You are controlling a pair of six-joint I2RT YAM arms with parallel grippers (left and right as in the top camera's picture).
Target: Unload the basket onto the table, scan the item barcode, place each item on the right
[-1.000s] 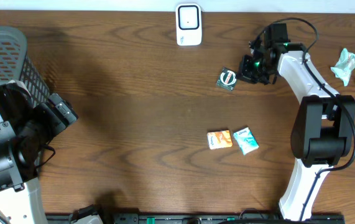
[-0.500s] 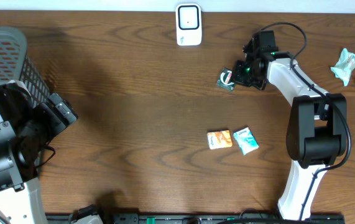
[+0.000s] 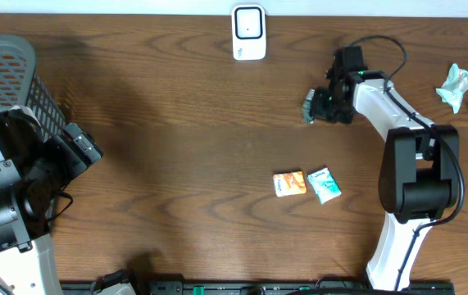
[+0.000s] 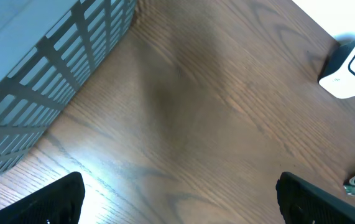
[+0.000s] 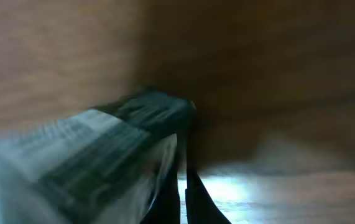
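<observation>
Overhead: right end effector (image 3: 319, 105) shut but empty, pushing against a small flat packet (image 3: 308, 106), over the dark wood-grain worktop (image 3: 176, 164), below and right of the white, round-cornered barcode scanner (image 3: 249, 33) and well apart from its face. Likely risks: a thin grip on slick film letting the packet twist or drop, or the packet arriving edge-on or code-side away, giving no read. Left end effector (image 3: 82, 152) spread wide, near the grey slatted basket (image 3: 4, 65). Orange sachet (image 3: 289, 183) and teal sachet (image 3: 324, 185) side by side mid-worktop; crinkled wrappers (image 3: 456, 84) at the right edge. Left wrist: dark fingers (image 4: 46, 202) far apart and holding nothing, plastic lattice of the basket up left, scanner glossy at top right, packet just peeking in at the right edge. Right wrist: heavily blurred; greenish printed film of the packet filling the lower left, tipped up beside the shut fingers; barcode not legible, its facing impossible to tell.
</observation>
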